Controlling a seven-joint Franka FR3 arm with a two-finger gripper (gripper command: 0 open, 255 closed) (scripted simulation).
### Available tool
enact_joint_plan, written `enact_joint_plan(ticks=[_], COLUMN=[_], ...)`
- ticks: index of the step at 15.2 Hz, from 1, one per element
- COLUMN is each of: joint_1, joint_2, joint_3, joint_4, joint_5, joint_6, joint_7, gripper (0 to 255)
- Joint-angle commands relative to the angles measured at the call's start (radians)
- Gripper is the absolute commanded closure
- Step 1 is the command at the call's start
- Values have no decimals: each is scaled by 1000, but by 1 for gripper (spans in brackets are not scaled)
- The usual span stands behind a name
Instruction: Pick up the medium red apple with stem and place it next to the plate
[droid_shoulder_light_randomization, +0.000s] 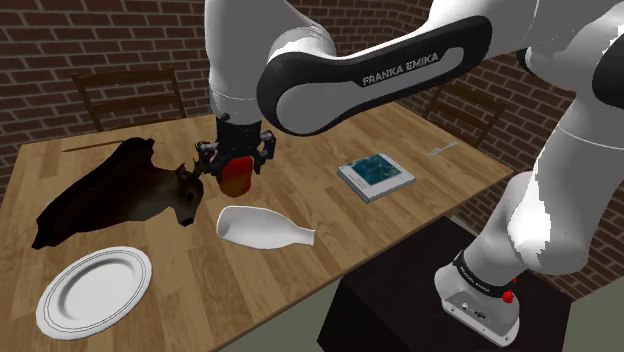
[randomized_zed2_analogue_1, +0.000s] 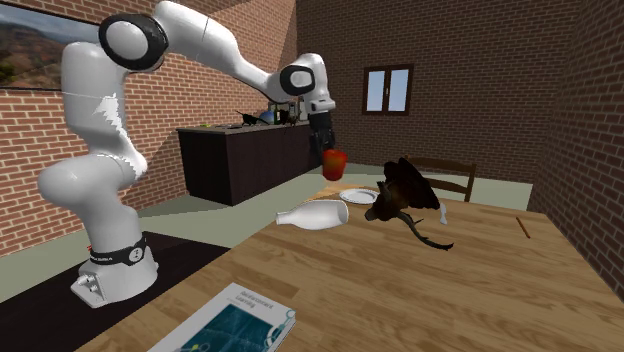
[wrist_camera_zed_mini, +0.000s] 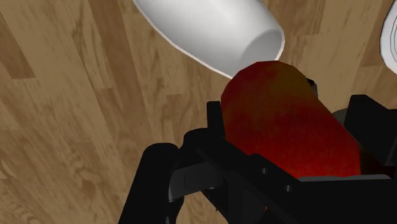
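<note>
Pincer (droid_shoulder_light_randomization: 236, 165) closed on the red apple (droid_shoulder_light_randomization: 236, 180), black fingers clasping it on both sides. No stem visible from where I stand. Apple hangs clear of the desk (droid_shoulder_light_randomization: 300, 270), seen best in the second exterior view.

Below it, a white vase (droid_shoulder_light_randomization: 262, 228) lies on its side. A dark deer-like figure (droid_shoulder_light_randomization: 120, 190) sprawls just beside, toward the shoulder view's left. The white plate (droid_shoulder_light_randomization: 95, 288) sits well apart from the apple, near the desk edge at that view's lower left. A book (droid_shoulder_light_randomization: 375, 175) lies off the other way, out of it.

Judgement: the pick is done and this is the carry. Next comes a traverse toward the plate, high enough to clear the vase and the figure's head, then a descent onto bare wood beside the rim, not onto the plate. The strip between plate and vase looks the likeliest spot. Let go only once the apple rests on the wood, since it may roll.
</note>
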Motion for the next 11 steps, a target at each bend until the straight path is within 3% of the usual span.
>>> enact_joint_plan(ticks=[1,11], joint_1=[38,281], joint_2=[72,388], joint_3=[13,23], joint_4=[90,538], joint_5=[-41,-188], joint_6=[-33,-224], joint_7=[57,246], gripper=[255,255])
